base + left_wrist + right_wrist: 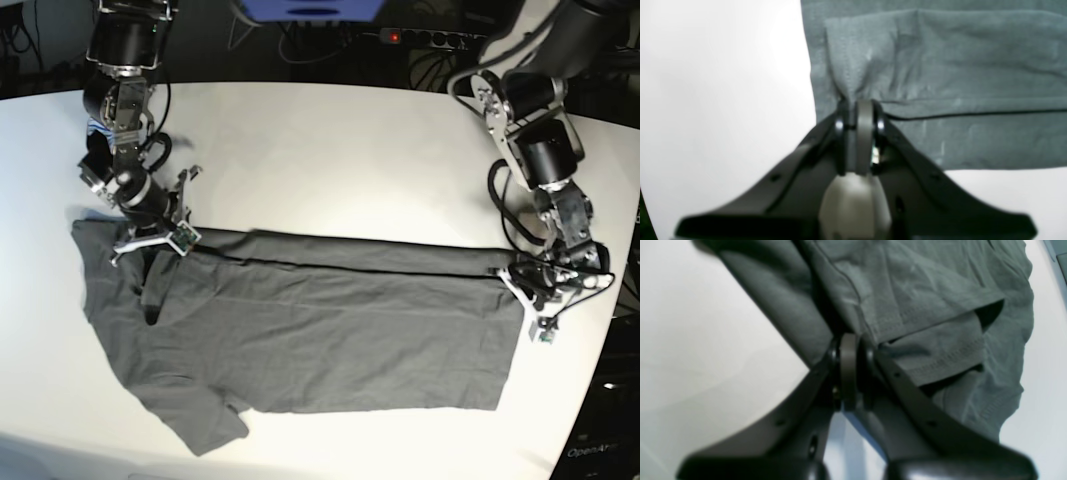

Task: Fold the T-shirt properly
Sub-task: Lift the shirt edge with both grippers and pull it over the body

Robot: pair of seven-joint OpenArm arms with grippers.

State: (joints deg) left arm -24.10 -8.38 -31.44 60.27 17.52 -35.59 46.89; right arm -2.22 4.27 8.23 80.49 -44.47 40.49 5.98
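Nearest the front edge of the white table [330, 140], the dark charcoal-grey short-sleeved T-shirt of soft wrinkled fabric [320, 340] lies spread lengthwise, one sleeve pointing toward the near edge at the base view's lower left; a long folded band runs along its far side, from one arm to the other. At the base view's right end, the left gripper [858, 106] has its black jaws pressed together on a gathered corner of the shirt's hem, the cloth puckering up into the pinch; pale table shows beside and below it. At the opposite end, the right gripper [848, 340] is likewise clamped on the shirt near the sleeve, stitched hems lying just beyond its tips; behind both, dark cables and a power strip [430, 38] sit past the table.
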